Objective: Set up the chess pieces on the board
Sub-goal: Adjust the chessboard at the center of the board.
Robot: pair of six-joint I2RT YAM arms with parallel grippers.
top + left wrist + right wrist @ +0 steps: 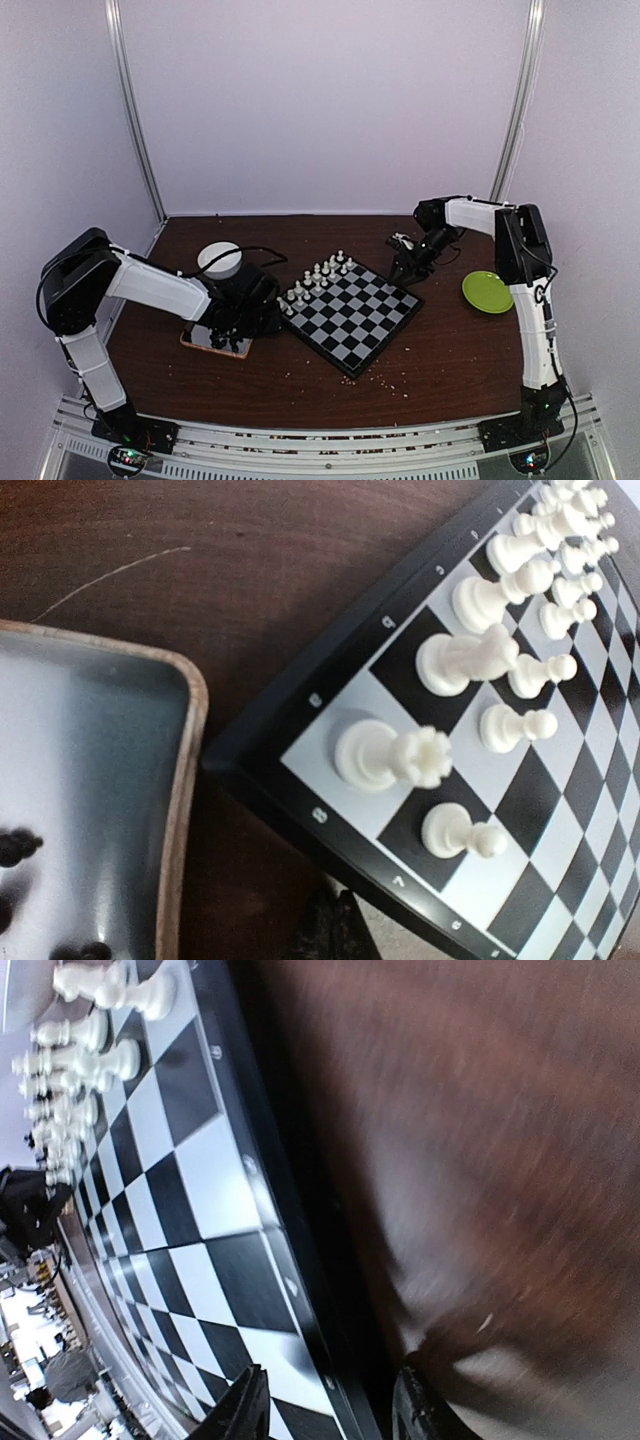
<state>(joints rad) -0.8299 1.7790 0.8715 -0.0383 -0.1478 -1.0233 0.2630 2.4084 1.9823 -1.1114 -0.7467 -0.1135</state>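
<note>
The board (352, 312) lies turned like a diamond at the table's middle. White chess pieces (318, 274) stand in two rows along its far left edge. The left wrist view shows them close, a rook (395, 757) on the corner square. My left gripper (243, 322) hangs shut just off the board's left corner, its dark tips (335, 930) together with nothing seen in them. Black chess pieces (15, 845) lie in the metal tray (185, 780) beside it. My right gripper (406, 270) is open at the board's right corner, its fingers (245, 1410) astride the board's border (300, 1290).
A white round dish (219, 259) sits behind the tray (213, 341). A green plate (487, 291) lies on the right of the brown table. Small crumbs (385, 378) dot the wood in front of the board.
</note>
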